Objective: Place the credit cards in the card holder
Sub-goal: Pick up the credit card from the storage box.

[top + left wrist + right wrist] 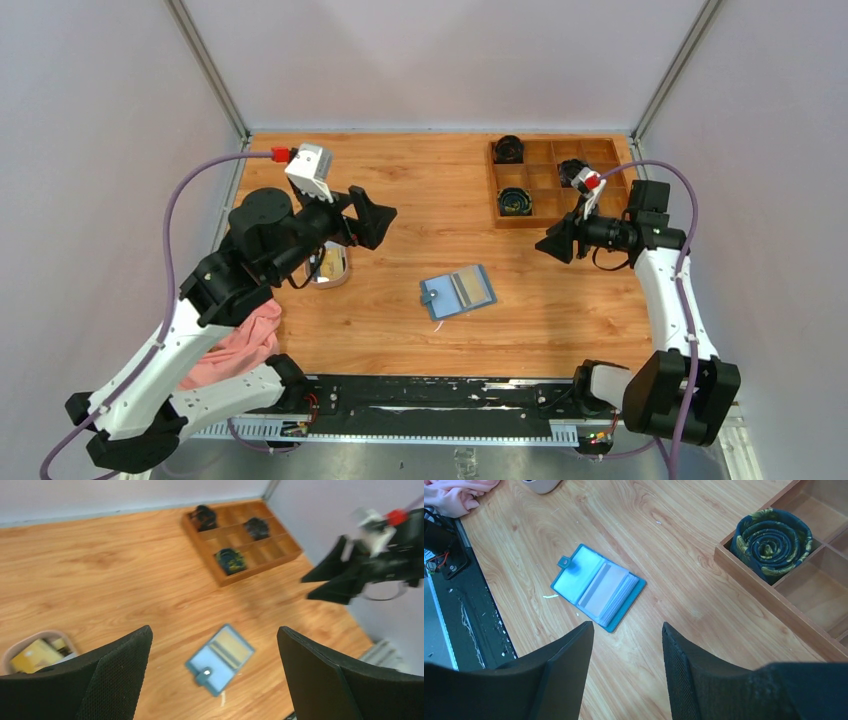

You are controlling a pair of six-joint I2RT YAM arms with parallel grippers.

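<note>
Dish [333, 270] half hidden behind left arm [270, 240] in top view. In left wrist view, left finger [100, 680] covers its near side (yellowish cards [36, 654] partly showing). Card holder [220, 659] blurred there. Right wrist frame edges cut pink cloth [454, 492] and tray [774, 605].

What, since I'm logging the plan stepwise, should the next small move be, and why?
Probably bring the open left gripper down to the yellowish cards in the dish: it and the right gripper hold nothing, and the card holder lies open.
</note>
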